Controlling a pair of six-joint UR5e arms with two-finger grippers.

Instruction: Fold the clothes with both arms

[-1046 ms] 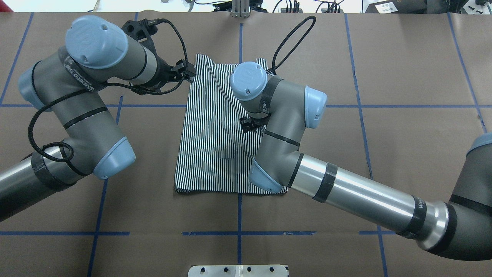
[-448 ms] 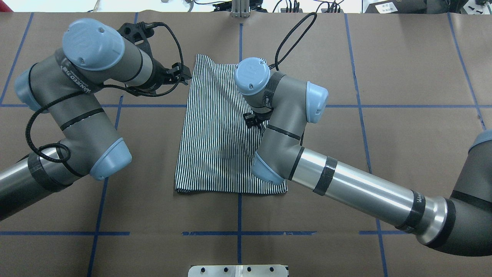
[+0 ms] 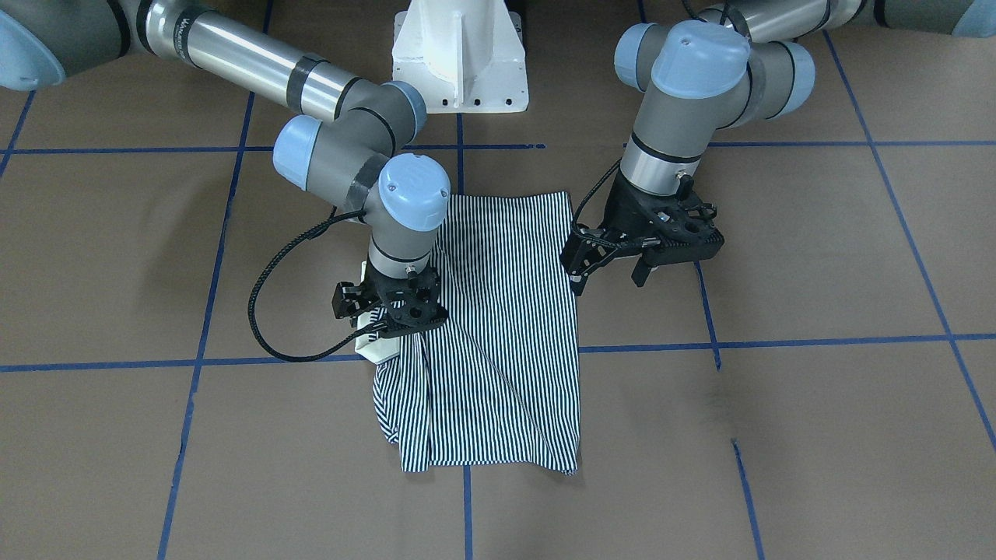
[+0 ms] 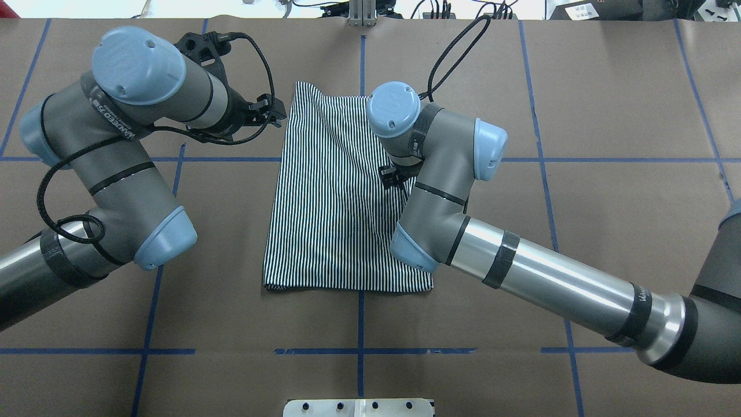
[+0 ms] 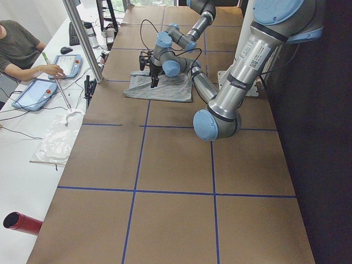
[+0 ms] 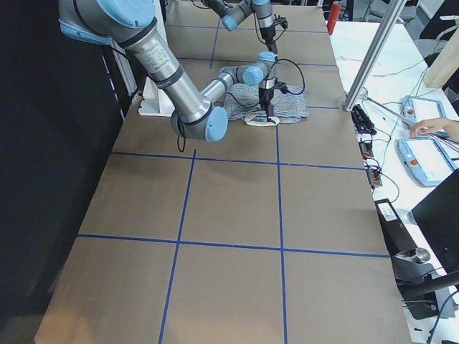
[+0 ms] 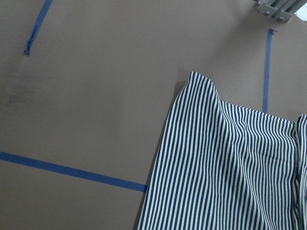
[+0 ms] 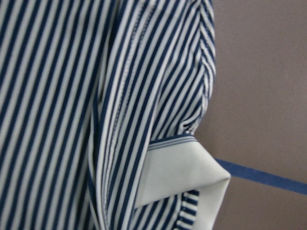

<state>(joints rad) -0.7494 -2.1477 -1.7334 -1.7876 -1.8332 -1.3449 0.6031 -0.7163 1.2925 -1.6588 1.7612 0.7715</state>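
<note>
Nearest the robot, the white pedestal base (image 3: 459,47) is being shown at the edge of the brown surface (image 4: 608,174), which is being divided into squares by blue tape lines (image 4: 231,159). Just beyond the base, the striped polo shirt (image 4: 330,220) is being carried flat by the surface as a folded oblong lying across the centre line.

Partway along the shirt's right-hand edge, the right end effector (image 3: 397,323) is being held low over the cloth. There a folded cream collar (image 8: 177,177) is being exposed from under the stripes. Its fingers are apart.

Farther out, the left end effector (image 3: 646,268) is being held above bare surface, just beside the shirt's left edge. Its fingers are being shown clearly, and they are apart too.

Beyond both, the shirt's far end is being seen slightly rumpled at one corner.
</note>
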